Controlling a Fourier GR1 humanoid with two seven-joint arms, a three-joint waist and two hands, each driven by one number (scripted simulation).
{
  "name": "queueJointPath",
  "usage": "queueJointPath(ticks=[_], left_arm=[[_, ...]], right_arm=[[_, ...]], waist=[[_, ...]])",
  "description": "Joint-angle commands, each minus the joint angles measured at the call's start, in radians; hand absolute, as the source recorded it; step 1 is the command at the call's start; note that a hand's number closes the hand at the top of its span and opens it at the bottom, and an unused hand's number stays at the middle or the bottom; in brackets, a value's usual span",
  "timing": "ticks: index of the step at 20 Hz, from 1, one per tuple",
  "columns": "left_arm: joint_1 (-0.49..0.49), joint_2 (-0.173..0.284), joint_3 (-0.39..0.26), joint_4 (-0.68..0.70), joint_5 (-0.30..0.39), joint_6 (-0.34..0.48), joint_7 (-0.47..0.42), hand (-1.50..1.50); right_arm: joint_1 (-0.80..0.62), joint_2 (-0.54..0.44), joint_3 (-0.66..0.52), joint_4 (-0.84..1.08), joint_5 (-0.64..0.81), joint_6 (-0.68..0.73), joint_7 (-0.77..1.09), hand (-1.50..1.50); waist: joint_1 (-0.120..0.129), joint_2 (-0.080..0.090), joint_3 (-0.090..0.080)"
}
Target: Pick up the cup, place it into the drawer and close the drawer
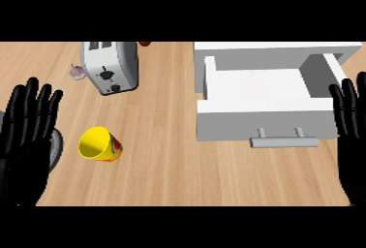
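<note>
A yellow cup with a red patterned side lies on its side on the wooden counter at the lower left, its mouth facing left. The white drawer is pulled open at the right, its inside bare, with a grey bar handle on its front. My left hand rests open at the left edge, fingers up, just left of the cup and apart from it. At the right edge my right hand rests open beside the drawer's right wall.
A silver toaster stands at the back left, with a small pinkish garlic bulb to its left and a red object at the top edge. A dark round thing shows partly behind my left hand.
</note>
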State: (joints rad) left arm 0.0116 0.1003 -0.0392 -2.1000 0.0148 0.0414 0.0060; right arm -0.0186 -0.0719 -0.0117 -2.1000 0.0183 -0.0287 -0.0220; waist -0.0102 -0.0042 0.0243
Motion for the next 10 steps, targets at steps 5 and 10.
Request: queueJointPath(ticks=[5, 10], left_arm=[[-0.082, 0.024, 0.099, 0.083, -0.005, 0.003, -0.043, -1.5], [-0.022, -0.068, 0.069, 0.012, 0.112, 0.042, 0.08, -1.5]], right_arm=[[0.025, -0.008, 0.031, -0.021, -0.017, 0.044, 0.049, -1.5], [-0.018, -0.006, 0.056, -0.031, -0.119, 0.078, 0.2, -1.5]], waist=[[0.008, 0.004, -0.024], [0.013, 0.002, -0.024]])
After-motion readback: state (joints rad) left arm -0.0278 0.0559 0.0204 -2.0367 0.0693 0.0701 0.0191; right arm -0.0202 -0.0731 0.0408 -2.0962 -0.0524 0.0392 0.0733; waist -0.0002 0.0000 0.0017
